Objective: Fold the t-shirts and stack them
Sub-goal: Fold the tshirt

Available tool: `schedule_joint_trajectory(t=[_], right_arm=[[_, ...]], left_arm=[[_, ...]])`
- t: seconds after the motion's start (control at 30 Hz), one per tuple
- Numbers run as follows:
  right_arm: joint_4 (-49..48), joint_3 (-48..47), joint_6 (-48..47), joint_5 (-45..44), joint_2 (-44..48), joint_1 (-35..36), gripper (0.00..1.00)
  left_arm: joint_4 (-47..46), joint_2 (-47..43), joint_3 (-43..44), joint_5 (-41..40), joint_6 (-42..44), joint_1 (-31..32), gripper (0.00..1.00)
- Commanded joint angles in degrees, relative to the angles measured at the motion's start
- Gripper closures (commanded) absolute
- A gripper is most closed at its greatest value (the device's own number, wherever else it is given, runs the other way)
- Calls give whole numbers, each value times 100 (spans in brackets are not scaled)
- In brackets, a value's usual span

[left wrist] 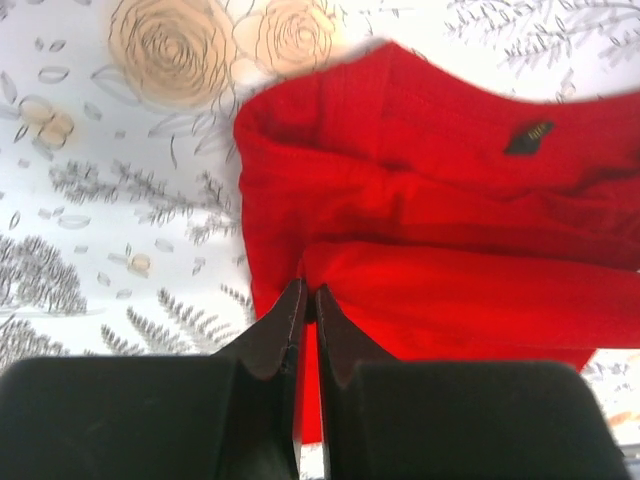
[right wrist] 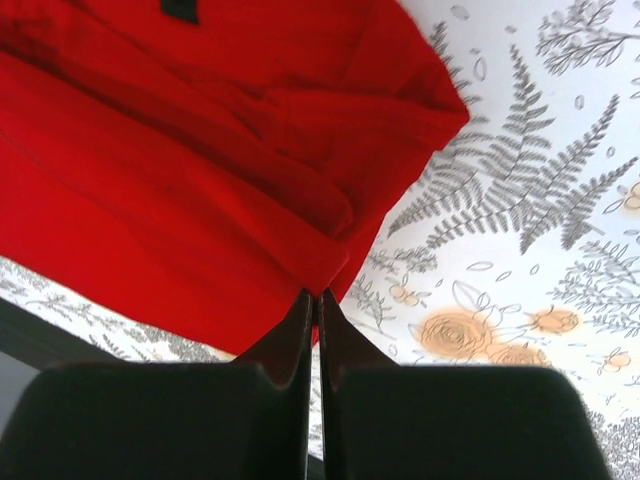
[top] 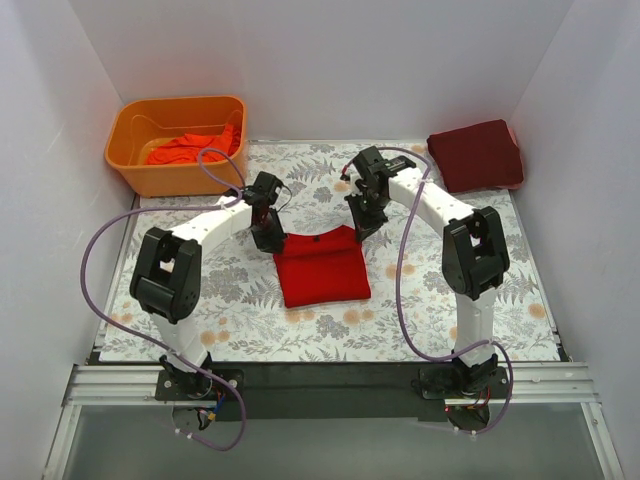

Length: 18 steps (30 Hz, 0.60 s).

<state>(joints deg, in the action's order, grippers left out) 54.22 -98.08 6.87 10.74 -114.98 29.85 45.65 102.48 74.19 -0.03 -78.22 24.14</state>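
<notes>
Bright red t-shirt [left wrist: 450, 230] — dark tag [left wrist: 528, 138], unreadable

A bright red t-shirt [top: 322, 265], folded to a rough rectangle, lies between the left end effector [top: 270, 243] and right end effector [top: 362, 234], its far corners pinched in their tips. A folded maroon t-shirt [top: 477, 155] lies well beyond the right one, and crumpled orange-red t-shirts [top: 190, 148] lie well beyond the left.

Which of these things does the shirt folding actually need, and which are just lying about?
Part of the job:
- red shirt, pinched at its far corners by the left gripper and right gripper
- maroon shirt, already folded
- orange-red shirts, heaped in the tub

Just there:
- the tub itself, only a holder
- floral cloth on the table
</notes>
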Motion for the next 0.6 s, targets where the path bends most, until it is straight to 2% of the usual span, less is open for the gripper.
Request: schedule_joint_trajectory(t=[0.0, 0.3, 0.33, 0.37, 0.5, 0.53, 0.57], right_arm=[[-262, 78, -99, -152, -156, -207, 99], [-807, 351, 51, -99, -210, -295, 99], [-816, 334, 68, -90, -174, -295, 96], [-825, 342, 103, -90, -113, -286, 87], [-1246, 675, 68, -151, 658, -260, 73], [-1517, 807, 86, -195, 826, -251, 71], [-1641, 1087, 112, -204, 1002, -251, 68]], left_arm=[[-222, 185, 34, -454, 96, -103, 100], [-715, 379, 25, -700, 105, -111, 100], [-767, 326, 25, -682, 122, -103, 99], [-785, 273, -1, -674, 140, -103, 96], [-952, -357, -264, -691, 149, -111, 68], [-1013, -490, -343, -682, 149, -94, 54], [-1049, -657, -422, -656, 140, -85, 50]])
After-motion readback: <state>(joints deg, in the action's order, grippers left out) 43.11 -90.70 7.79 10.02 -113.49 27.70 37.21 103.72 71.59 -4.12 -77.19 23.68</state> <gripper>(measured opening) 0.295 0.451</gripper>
